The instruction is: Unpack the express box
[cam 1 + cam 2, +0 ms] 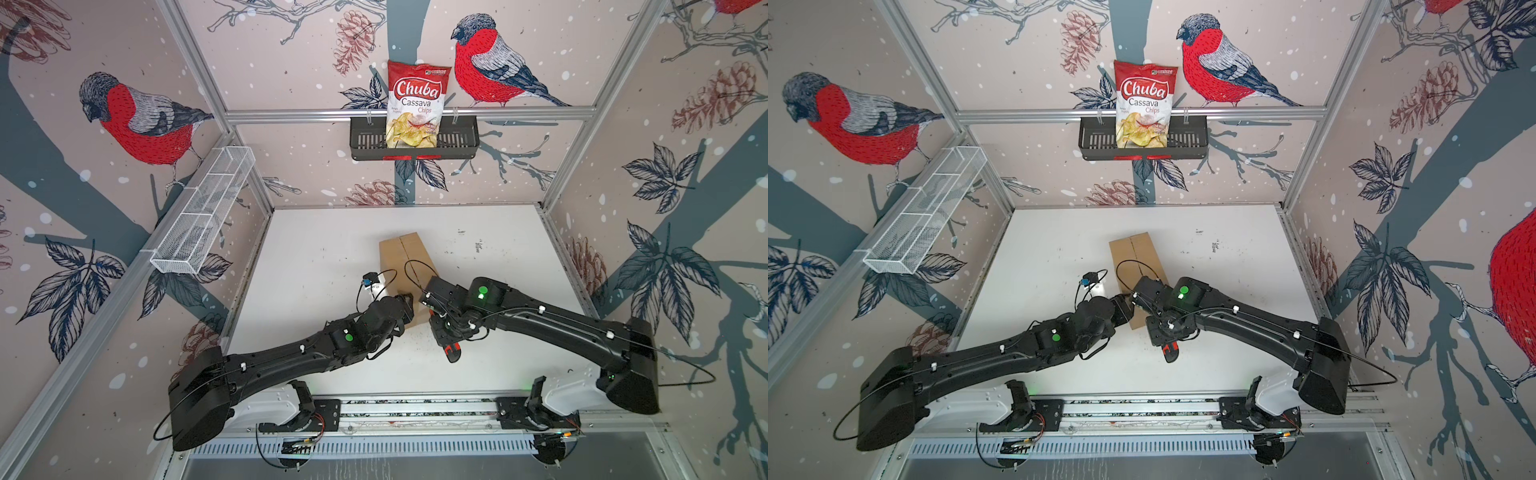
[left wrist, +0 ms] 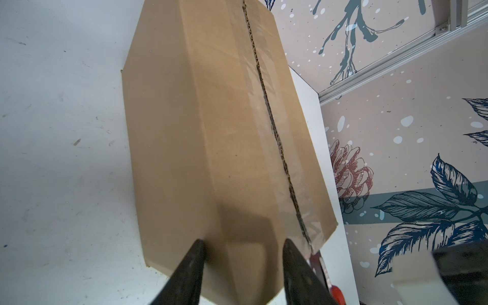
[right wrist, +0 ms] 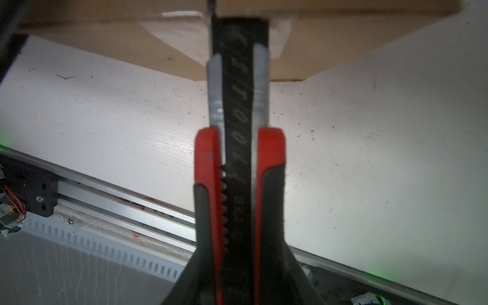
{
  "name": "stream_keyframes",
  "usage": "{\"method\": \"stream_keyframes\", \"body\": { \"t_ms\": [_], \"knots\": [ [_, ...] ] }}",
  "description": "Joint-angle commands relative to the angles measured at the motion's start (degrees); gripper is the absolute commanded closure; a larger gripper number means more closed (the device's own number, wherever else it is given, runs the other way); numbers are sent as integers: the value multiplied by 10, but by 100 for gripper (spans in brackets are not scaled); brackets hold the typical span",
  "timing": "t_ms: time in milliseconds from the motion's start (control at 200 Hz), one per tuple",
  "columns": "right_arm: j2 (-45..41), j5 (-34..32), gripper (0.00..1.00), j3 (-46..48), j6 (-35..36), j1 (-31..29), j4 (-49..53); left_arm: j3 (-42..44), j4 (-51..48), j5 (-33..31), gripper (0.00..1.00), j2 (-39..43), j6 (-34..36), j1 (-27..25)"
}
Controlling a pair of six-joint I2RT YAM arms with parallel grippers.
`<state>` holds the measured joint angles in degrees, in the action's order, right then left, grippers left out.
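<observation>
Right wrist view alone shows blade of cutter (image 3: 239, 163) seemingly touching express box (image 3: 105, 45).

The left arm (image 1: 291, 357) and right arm (image 1: 561, 324) reached inward, their wrists nearly meeting. The left claw (image 2: 243, 245) stood with its fingers parted (a clear gap between the tips), while the right claw (image 3: 239, 182) clamped a utility knife (image 3: 237, 118).
</observation>
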<state>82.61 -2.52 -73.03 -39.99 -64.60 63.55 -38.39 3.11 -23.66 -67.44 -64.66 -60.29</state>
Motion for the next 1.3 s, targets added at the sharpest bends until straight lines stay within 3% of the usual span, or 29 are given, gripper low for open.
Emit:
{"method": "stream_keyframes", "body": {
  "t_ms": [0, 450, 745, 966, 1296],
  "knots": [
    [3, 21, 96, -4, 25, -4, -9, -5, 35, 7, 50, -1, 2, -3],
    [1, 16, 95, -2, 24, -1, -1, -4, 30, -4, 39, 6, -1, -6],
    [-12, 12, 95, 4, 23, 16, 8, 5, -23, -38, 57, 55, -6, -6],
    [-12, 14, 95, 3, 23, 19, 10, 31, -45, -46, 84, 83, -21, -6],
    [-17, 25, 95, 4, 15, 20, 15, 39, -8, -30, 89, 62, -13, -7]
  ]
}}
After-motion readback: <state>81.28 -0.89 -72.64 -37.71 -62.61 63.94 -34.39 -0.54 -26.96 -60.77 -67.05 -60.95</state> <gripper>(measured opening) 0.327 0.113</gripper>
